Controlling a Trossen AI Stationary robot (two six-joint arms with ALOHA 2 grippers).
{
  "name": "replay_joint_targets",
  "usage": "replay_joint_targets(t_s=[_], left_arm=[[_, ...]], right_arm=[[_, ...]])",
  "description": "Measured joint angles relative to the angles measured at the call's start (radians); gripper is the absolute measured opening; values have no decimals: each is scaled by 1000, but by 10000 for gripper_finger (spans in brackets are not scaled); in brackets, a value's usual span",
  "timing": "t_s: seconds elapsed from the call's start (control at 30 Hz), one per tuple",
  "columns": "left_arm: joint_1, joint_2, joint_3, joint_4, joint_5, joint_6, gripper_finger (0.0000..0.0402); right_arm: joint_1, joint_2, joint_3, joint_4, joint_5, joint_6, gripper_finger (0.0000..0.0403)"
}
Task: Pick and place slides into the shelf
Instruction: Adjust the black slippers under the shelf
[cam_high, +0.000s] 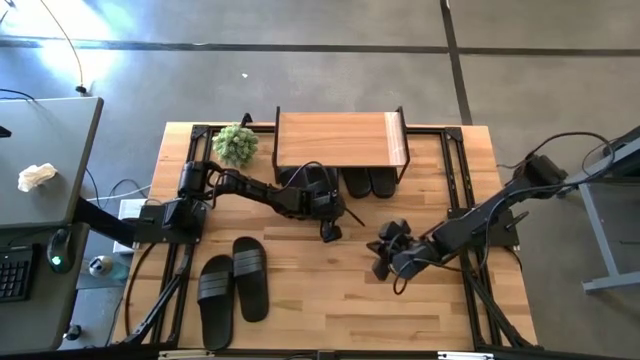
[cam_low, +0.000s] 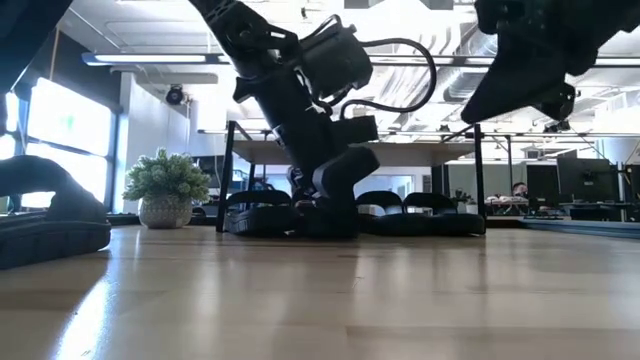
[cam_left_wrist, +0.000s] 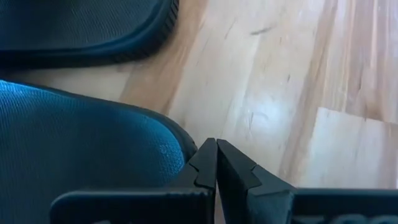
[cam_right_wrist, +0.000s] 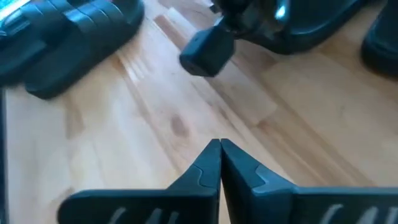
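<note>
Two dark robot arms work over a light wooden desk (cam_high: 400, 300) seen from above. At the upper centre of the overhead frame stands the low shelf (cam_high: 340, 139), a light wooden plank top on thin black metal legs. A pair of black rubber slide sandals (cam_high: 369, 183) pokes out from under its right half, side by side.

The left arm reaches from the left edge toward the shelf's lower left corner, where its tool (cam_high: 331, 232) sits low just in front of the shelf; another black slide (cam_high: 300, 180) lies partly hidden beneath the arm there. In the left wrist view the tool's (cam_left_wrist: 216, 163) two fingers are pressed together with nothing between them, the tips right beside the rounded edge of a black slide (cam_left_wrist: 81, 155), a second one (cam_left_wrist: 81, 28) lying near it. The table-level view shows this arm bent down onto the desk before the row of slides under the shelf.

The right arm enters from the right, its tool (cam_high: 381, 256) in the centre-right of the overhead frame, well apart from the shelf. Its fingers (cam_right_wrist: 208, 163) are also clenched empty above bare wood.

Two more black ribbed-strap slides (cam_high: 232, 288) lie side by side at the lower left of the overhead frame. A small green potted plant (cam_high: 235, 143) stands just left of the shelf.
</note>
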Motion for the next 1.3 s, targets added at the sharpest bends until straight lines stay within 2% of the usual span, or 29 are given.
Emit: replay_joint_targets(t_s=[0.2,0.7,0.9,1.13,1.3], left_arm=[[17,0,0,17,-11,5,0],[62,0,1,28,-13,29,1],[60,0,1,37,21,29,1],[54,0,1,37,110,26,5],[38,-10,7,29,111,24,19]], right_arm=[[29,11,0,-62,16,57,0],[36,28,0,-54,22,68,0],[36,28,0,-54,29,67,0],[36,28,0,-63,31,67,0],[36,28,0,-68,32,58,0]])
